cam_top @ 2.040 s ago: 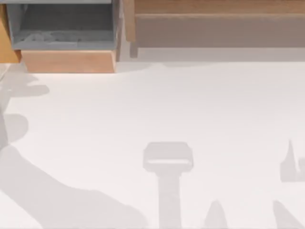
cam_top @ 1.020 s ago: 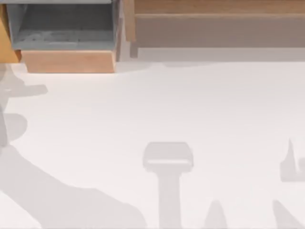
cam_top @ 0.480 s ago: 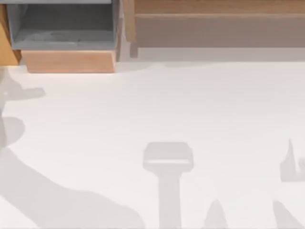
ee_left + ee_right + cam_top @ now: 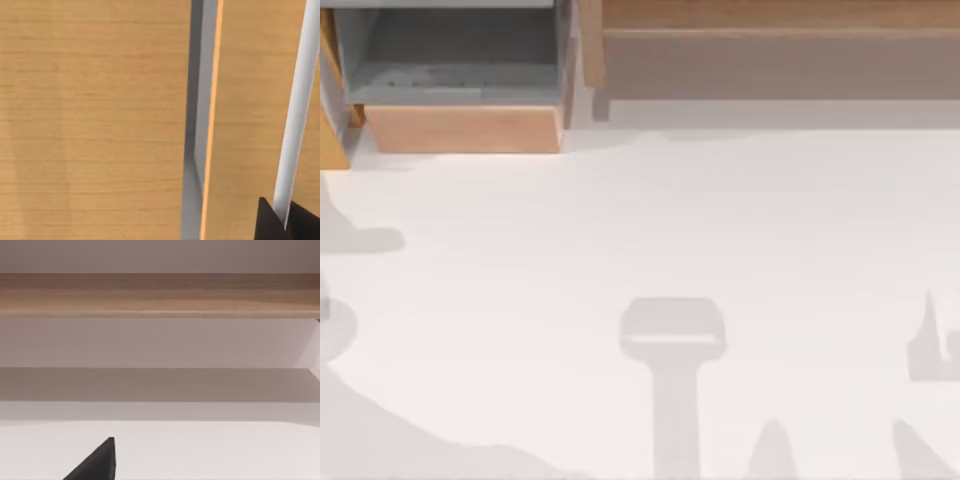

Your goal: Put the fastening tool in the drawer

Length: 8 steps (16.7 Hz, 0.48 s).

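Table (image 4: 720,220): white, bare, crossed by arm shadows; shadow at left edge shifted down and outward against half a second ago.
Shelf unit (image 4: 770,50): long, wooden, along far edge at right.
Drawer (image 4: 460,128): far left corner, pulled open, grey inside, tan front panel; position unchanged.
Left gripper (image 4: 285,222): dark tips around long silver bar handle in front of wooden panel; spread or pressed together, cannot tell.
Right gripper (image 4: 97,462): facing shelf unit, parked.
Fastening tool: location unresolved; likely placement done or not begun.

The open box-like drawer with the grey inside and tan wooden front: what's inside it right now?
In the top view the open box-like drawer shows a grey floor with faint pale smudges; no tool is recognisable. Its far part is cut off by the picture's edge.
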{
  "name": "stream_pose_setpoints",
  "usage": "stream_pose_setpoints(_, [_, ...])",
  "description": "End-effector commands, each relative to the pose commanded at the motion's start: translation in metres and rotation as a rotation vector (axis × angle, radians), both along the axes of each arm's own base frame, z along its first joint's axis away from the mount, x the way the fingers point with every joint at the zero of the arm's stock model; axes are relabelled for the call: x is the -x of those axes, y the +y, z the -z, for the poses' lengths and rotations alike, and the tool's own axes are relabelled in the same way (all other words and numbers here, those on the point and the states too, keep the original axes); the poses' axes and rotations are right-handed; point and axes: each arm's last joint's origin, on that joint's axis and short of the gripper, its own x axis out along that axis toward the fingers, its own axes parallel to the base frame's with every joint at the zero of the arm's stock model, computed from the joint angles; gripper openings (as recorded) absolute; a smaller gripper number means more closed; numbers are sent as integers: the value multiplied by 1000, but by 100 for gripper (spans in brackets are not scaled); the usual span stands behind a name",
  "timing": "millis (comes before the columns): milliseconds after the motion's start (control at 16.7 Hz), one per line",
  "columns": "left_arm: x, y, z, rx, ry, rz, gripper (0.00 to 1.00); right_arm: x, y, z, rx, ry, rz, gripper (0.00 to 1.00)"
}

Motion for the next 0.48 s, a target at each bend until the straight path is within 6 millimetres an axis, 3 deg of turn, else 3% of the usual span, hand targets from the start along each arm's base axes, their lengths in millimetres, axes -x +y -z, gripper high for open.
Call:
stream_pose_setpoints(240, [0, 0, 2, 3, 5, -3, 0, 0, 0, 0, 0, 0, 0, 100])
stream_pose_setpoints(480, [28, 5, 2, 5, 8, -21, 0, 0, 0, 0, 0, 0, 0, 100])
